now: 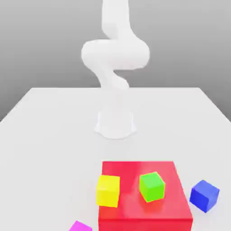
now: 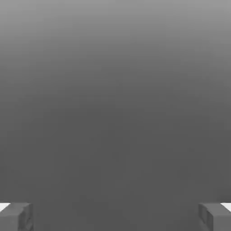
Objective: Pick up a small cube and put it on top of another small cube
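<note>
- The table (image 1: 49, 135) is a flat, matte white slab that fills the lower part of the exterior view, under a plain grey backdrop.
- The magenta small cube (image 1: 80, 226) sits at the bottom edge of the exterior view, on the table, left of the red block and apart from it; just its glossy upper part is in frame.
- The yellow cube (image 1: 108, 190) is smooth and sharp-edged, resting on the near-left part of the red block, its left face about level with the block's left edge.
- The arm (image 1: 115, 54) is a smooth, rounded white body rising from a round base at mid-table and folding into a thick bend at the top of the exterior view.
- The red block (image 1: 135, 212) is broad, low and glossy, with a faint sheen on its top.
- The green cube (image 1: 151, 186) stands on the red block, right of the yellow one and apart from it, turned slightly so a corner faces the camera.
- The deep-blue cube (image 1: 204, 195), the other small cube, lies on the table just off the red block's right side, also turned at an angle and glossy.
- The gripper (image 2: 115, 216) has its two grey, blocky fingertips (image 2: 16, 216) spread wide at opposite sides of the hand view, with nothing between them but blank grey.
</note>
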`<state>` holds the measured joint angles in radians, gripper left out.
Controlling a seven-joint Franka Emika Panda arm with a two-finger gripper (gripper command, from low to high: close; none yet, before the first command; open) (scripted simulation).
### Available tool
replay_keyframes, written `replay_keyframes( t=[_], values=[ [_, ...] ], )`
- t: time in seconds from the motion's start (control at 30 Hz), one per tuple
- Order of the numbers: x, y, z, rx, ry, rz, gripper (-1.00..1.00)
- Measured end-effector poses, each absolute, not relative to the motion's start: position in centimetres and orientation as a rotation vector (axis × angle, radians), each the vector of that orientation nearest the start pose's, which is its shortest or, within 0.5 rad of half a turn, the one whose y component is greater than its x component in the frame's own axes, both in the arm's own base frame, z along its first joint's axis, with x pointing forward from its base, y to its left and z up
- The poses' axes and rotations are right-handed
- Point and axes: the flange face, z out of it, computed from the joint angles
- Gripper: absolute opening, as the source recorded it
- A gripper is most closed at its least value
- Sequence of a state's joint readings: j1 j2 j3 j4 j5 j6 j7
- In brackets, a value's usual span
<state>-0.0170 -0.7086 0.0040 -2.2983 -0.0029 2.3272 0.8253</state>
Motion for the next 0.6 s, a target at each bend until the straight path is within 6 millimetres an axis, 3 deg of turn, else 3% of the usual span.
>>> replay_keyframes(
  t=[0.3,0.6],
  values=[
    [47.8,-2.8,55.5,-2.536,1.335,-0.691,0.0],
    [53.1,-5.8,40.3,-2.564,1.57,-0.404,0.0]
  ],
)
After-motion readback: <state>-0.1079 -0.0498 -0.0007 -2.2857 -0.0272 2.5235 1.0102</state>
